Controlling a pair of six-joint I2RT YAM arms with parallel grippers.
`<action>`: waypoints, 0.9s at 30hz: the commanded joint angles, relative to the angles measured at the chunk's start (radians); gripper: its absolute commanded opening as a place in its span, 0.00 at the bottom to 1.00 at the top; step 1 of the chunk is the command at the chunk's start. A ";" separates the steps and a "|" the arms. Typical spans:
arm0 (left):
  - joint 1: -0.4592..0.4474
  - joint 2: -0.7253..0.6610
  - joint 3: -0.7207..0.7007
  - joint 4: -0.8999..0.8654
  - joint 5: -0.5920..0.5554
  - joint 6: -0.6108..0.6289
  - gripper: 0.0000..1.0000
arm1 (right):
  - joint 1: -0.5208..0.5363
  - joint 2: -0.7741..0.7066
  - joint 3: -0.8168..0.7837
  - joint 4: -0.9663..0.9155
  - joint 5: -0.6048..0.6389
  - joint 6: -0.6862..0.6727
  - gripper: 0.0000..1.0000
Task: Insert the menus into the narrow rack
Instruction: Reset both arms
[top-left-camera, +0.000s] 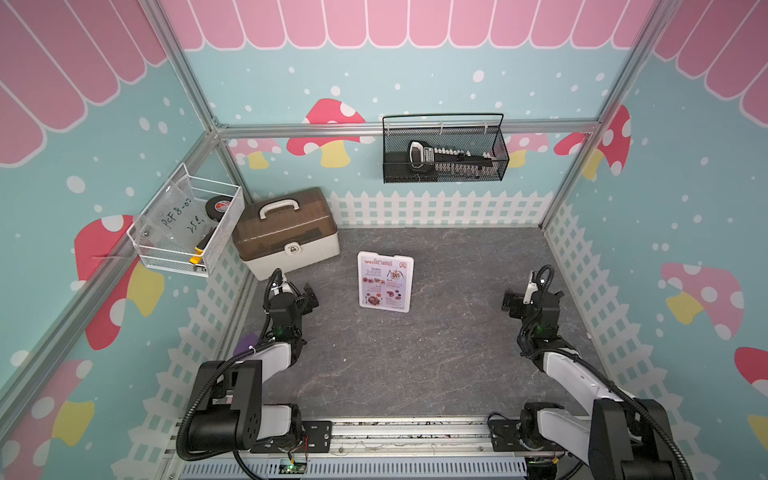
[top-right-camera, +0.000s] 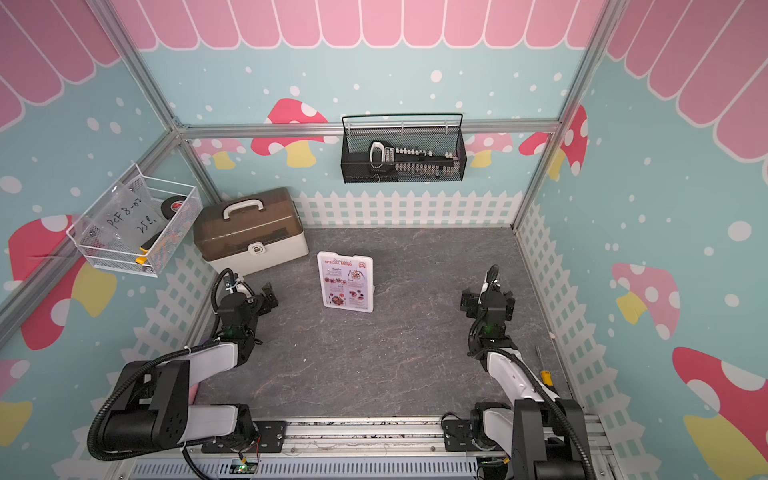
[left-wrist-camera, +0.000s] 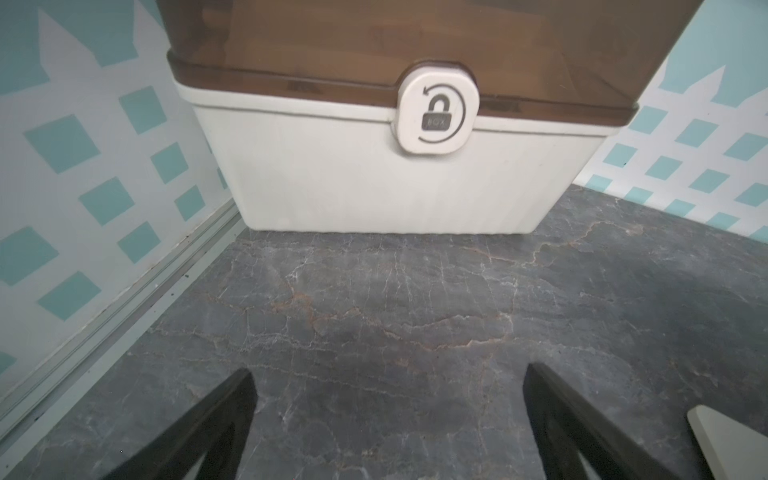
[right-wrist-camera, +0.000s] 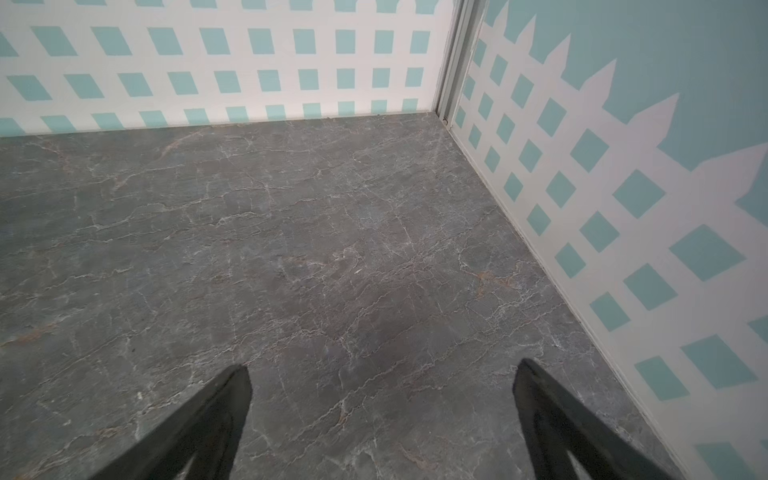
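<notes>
The menu (top-left-camera: 384, 282) sits on the flat white rack (top-left-camera: 382, 308) in the middle of the surface (top-left-camera: 415, 365); I cannot tell if it is inside. The left pincer (top-left-camera: 309, 297) and right pincer (top-left-camera: 509, 305) are wide open and empty, well apart from it. A bad pinch could crumple the thin paper.

Menu (top-left-camera: 384, 283) text seems too small to read.

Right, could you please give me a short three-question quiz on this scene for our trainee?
1. True or false: the menu is on the table, touched by neither gripper.
2. The right gripper is: A open, B shut with nothing in it, C shut on the menu.
3. Which container fills the left wrist view?
Key: 1 true; 2 A; 3 the brown-lidded storage box.
</notes>
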 joint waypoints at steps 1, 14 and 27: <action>0.018 0.045 -0.018 0.201 0.034 0.019 0.99 | -0.017 0.060 -0.002 0.131 -0.028 -0.040 1.00; 0.001 0.184 0.019 0.277 0.216 0.109 0.99 | -0.030 0.372 -0.110 0.638 -0.268 -0.134 1.00; -0.037 0.181 0.045 0.224 0.158 0.140 0.99 | -0.030 0.372 -0.045 0.507 -0.271 -0.136 1.00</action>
